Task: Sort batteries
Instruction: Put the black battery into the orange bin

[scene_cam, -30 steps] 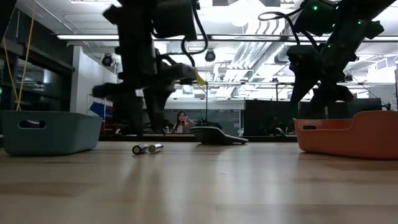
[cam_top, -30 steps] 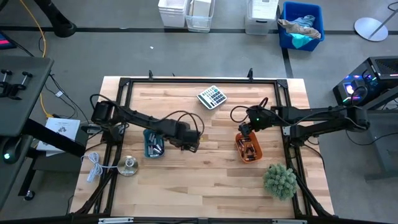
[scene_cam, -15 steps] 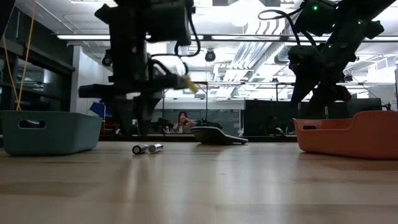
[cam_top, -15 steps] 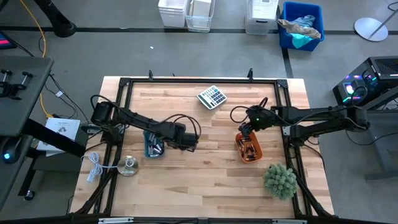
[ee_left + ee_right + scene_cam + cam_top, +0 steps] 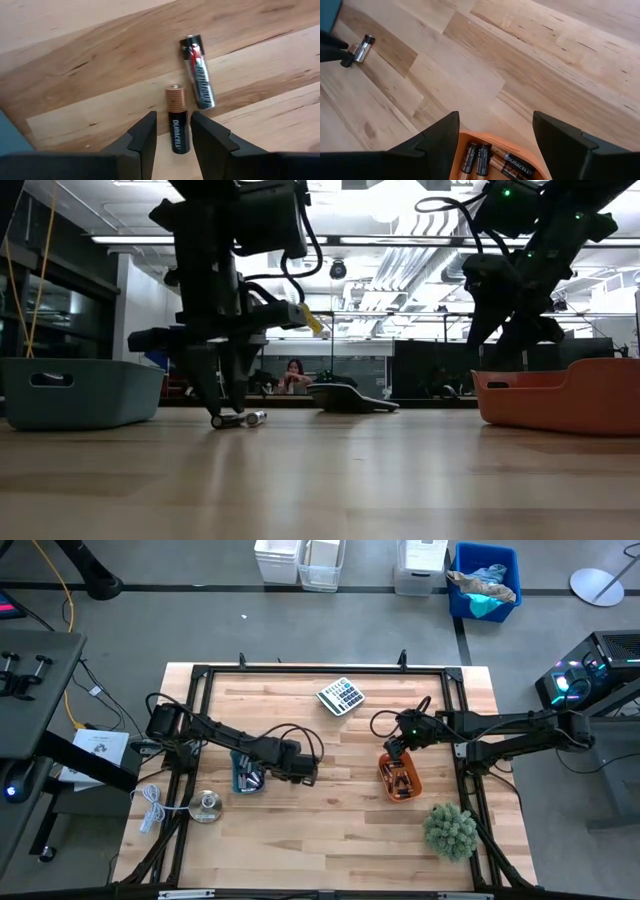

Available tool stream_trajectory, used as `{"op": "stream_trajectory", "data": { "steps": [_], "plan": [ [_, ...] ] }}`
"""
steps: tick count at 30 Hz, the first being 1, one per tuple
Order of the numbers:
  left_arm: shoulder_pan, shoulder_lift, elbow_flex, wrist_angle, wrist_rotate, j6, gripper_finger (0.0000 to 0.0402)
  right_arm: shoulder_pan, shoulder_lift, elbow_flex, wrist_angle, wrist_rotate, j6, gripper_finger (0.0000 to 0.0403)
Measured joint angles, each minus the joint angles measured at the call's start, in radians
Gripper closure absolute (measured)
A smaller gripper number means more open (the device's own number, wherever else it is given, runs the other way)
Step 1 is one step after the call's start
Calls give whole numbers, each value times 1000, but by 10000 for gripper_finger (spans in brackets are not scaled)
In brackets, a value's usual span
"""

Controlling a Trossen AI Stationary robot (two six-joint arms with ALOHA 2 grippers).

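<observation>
Two batteries lie side by side on the bare wood. One is black with a copper end [image 5: 177, 122]; the other is silvery [image 5: 199, 75], also seen in the right wrist view [image 5: 363, 48]. My left gripper [image 5: 173, 137] is open and down at the table top [image 5: 226, 412], pointing down. Its fingers stand on either side of the copper-ended battery; I cannot tell whether they touch it. My right gripper [image 5: 495, 142] hangs open over the orange tray [image 5: 401, 778], which holds several batteries [image 5: 485, 160]. The blue tray [image 5: 246, 772] lies just left of my left gripper [image 5: 303, 772].
A grey calculator [image 5: 340, 696] lies near the table's far edge. A green plant ball [image 5: 450, 830] sits at the near right corner, close to the orange tray. Bare wood stretches between the two trays and along the near edge. A person sits far off in the room [image 5: 293, 375].
My left gripper has come down from above the table to the table top and shifted a little toward the table's left, ending with its fingers astride the copper-ended battery. The batteries and my right arm have stayed where they were.
</observation>
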State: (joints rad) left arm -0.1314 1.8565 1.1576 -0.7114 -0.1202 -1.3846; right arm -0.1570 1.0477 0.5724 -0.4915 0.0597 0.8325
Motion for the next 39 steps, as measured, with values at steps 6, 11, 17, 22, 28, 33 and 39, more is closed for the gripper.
{"op": "stream_trajectory", "data": {
  "steps": [6, 11, 17, 22, 28, 33, 39],
  "plan": [
    [-14, 3, 0, 1, 10, 44, 294, 0, 0, 0, 0, 1, 6, 155],
    [-19, 42, 1, 5, 7, 46, 294, 0, 0, 0, 0, 1, 8, 155],
    [-18, 94, 6, 43, 60, 94, 295, 0, 0, 0, 2, 1, 8, 155],
    [-19, 61, 2, 32, 66, 190, 349, 0, 0, 0, 5, 0, 20, 155],
    [-14, -141, 1, -6, -33, 229, 375, 0, -28, 49, 5, -29, 10, 155],
    [53, -241, -3, 108, -135, 388, 375, 0, -72, 153, 6, 6, -45, 155],
    [147, -132, 10, 583, 10, 679, 375, 0, -89, 317, 4, 50, -137, 155]
  ]
}}
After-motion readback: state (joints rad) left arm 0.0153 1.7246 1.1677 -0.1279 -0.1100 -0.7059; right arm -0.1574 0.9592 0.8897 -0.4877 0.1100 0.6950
